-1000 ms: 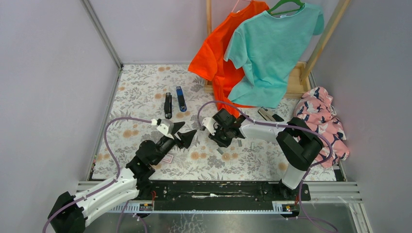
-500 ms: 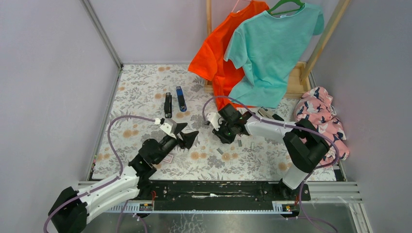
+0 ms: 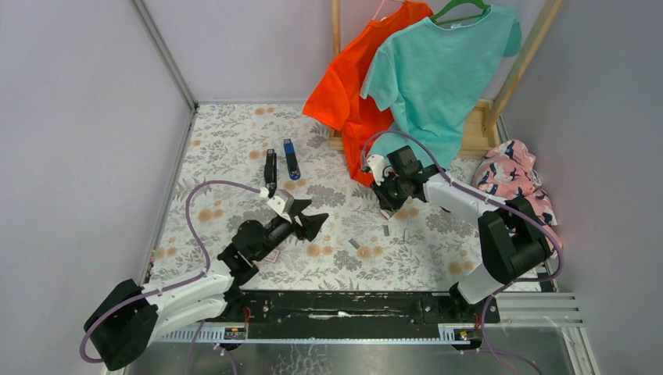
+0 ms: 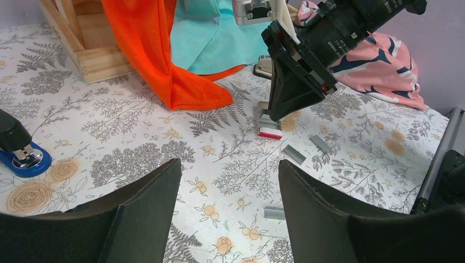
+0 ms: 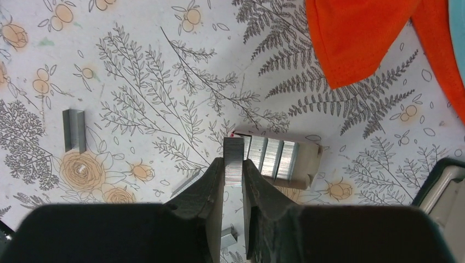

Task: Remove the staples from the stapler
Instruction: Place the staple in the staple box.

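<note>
My right gripper point(image 5: 234, 166) is shut on a short silvery strip of staples point(image 5: 234, 149), held just above the floral cloth beside a small red-and-white box point(image 5: 282, 160) of more strips. In the top view that gripper point(image 3: 388, 198) sits below the orange shirt. The stapler point(image 5: 447, 183) shows as a grey and black edge at the right of the right wrist view; my right forearm hides it from above. Loose staples point(image 4: 294, 154) lie on the cloth. My left gripper point(image 4: 228, 164) is open and empty over the cloth, left of the right one point(image 3: 310, 215).
A slim black bar point(image 3: 270, 169) and a blue-and-black bar point(image 3: 292, 158) lie at the back left. An orange shirt point(image 3: 348, 86) and a teal shirt point(image 3: 438, 78) hang from a wooden rack point(image 3: 477, 137). Pink patterned cloth point(image 3: 520, 195) is heaped at the right.
My right gripper has travelled right and toward the back, from mid-table to below the orange shirt, still pinching the strip. My left arm has reached a little further forward and right.
</note>
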{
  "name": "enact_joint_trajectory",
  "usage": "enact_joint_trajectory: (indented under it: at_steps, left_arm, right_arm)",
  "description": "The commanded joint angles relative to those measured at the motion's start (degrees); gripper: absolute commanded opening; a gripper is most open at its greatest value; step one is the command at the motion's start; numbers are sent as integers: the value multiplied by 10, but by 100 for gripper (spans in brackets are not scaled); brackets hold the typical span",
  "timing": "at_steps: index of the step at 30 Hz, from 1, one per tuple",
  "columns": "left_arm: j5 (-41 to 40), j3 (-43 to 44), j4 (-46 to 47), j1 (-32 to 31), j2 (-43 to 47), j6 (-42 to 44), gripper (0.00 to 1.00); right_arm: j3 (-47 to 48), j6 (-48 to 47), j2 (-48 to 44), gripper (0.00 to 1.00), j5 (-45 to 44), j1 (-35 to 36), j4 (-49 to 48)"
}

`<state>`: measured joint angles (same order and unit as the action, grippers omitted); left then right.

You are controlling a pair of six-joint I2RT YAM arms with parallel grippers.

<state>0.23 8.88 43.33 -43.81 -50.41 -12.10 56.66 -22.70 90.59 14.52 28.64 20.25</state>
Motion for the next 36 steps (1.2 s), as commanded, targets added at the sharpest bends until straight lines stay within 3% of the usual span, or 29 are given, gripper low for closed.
enact_joint_trajectory:
  at_steps: [1, 36]
  left_arm:
    - [11, 12, 56, 2, -5, -2, 73]
    - [14, 7, 84, 2, -26, -7, 73]
  right_arm:
    - [4, -2, 4, 18, -8, -13, 18]
    - [25, 11, 63, 19, -52, -75, -8]
